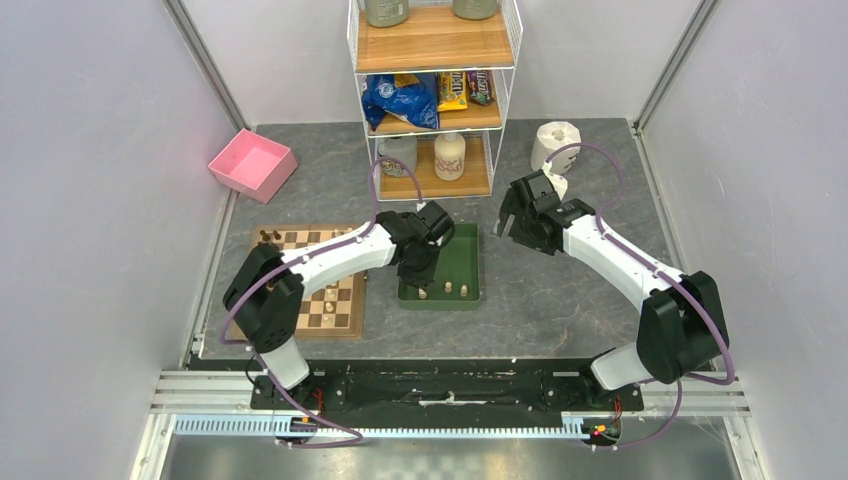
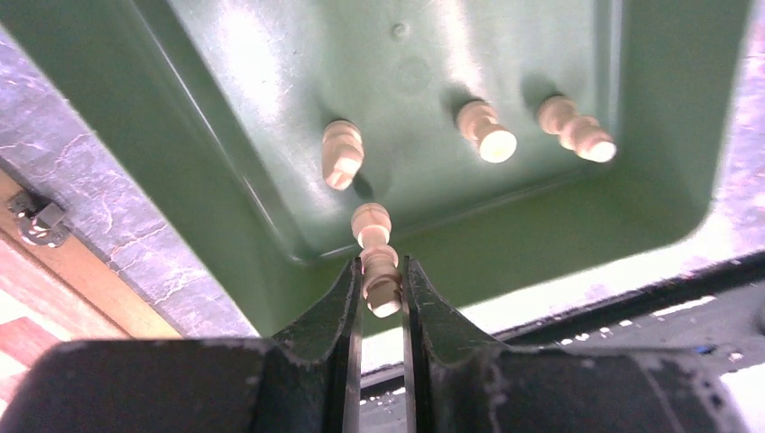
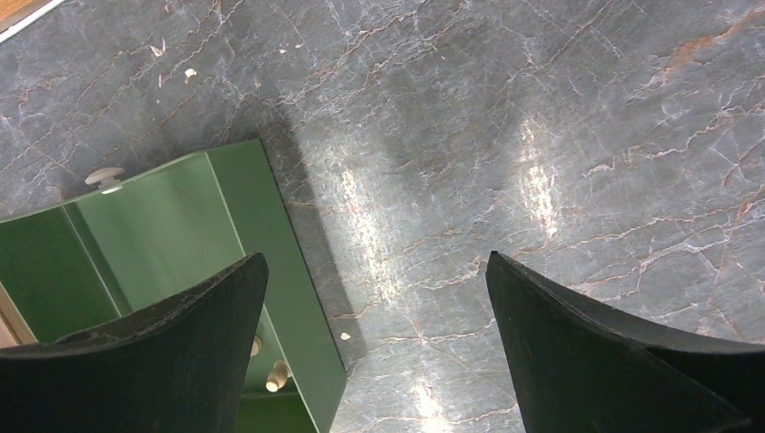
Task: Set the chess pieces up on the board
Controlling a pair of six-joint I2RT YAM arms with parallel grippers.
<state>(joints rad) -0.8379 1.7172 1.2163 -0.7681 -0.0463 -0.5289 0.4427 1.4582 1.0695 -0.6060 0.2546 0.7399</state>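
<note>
Snack packs (image 1: 452, 90) on shelf (image 1: 436, 45): print too small to read.
Left arm: reaches forward-right. Left claw (image 1: 418, 268) aims down into green tray (image 2: 225, 108), clenched on pale piece (image 2: 381, 275). The piece's long axis runs along the fingers, base pointing away.
Three loose pieces (image 2: 485, 131): lying beyond the fingertips.
Board (image 1: 340, 300): left of that claw.
Right claw (image 3: 374, 262): spread wide, grasping nothing, over tabletop (image 3: 541, 135).

Left arm (image 1: 330, 255) hides part of the board (image 1: 345, 312)

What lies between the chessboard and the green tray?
A bare strip of grey table, seen in the left wrist view; the left arm crosses above it.
</note>
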